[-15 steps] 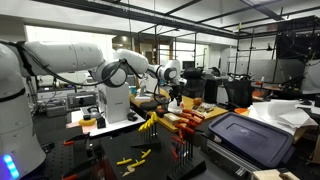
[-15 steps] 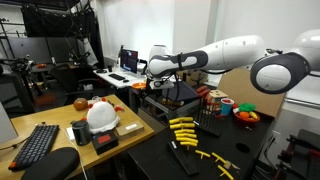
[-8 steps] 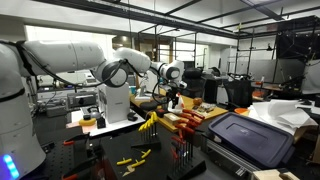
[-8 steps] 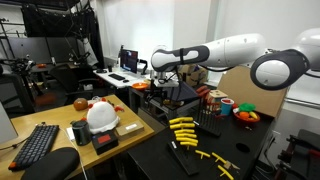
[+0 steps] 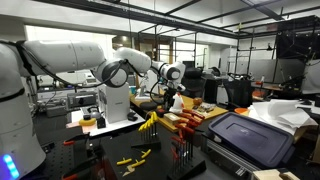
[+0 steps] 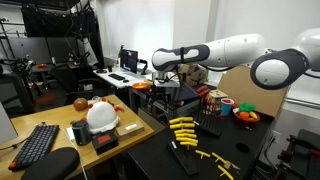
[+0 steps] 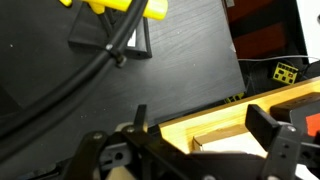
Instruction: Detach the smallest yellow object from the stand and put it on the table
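Observation:
The stand shows as rows of yellow handles [image 6: 183, 128] on the black table [image 6: 150, 142]. From another side its yellow handles [image 5: 150, 122] sit beside red-orange ones [image 5: 185, 120]. At this size I cannot tell which handle is the smallest yellow object. My gripper [image 6: 158, 80] [image 5: 172, 95] hangs open and empty beyond the stand, apart from it. In the wrist view the gripper [image 7: 200, 125] has its two dark fingers spread over a pale wooden box [image 7: 225, 110]. A yellow piece [image 7: 115, 6] sits at the top edge in the stand.
Loose yellow tools [image 6: 215, 160] [image 5: 135, 158] lie on the table in front of the stand. A white hard hat [image 6: 100, 115] and a keyboard [image 6: 40, 145] sit on a side desk. A dark blue bin [image 5: 250, 140] stands close by. A black cable [image 7: 80, 70] crosses the table.
The gripper has drifted a little sideways and down near the wooden box. Its jaws stayed open.

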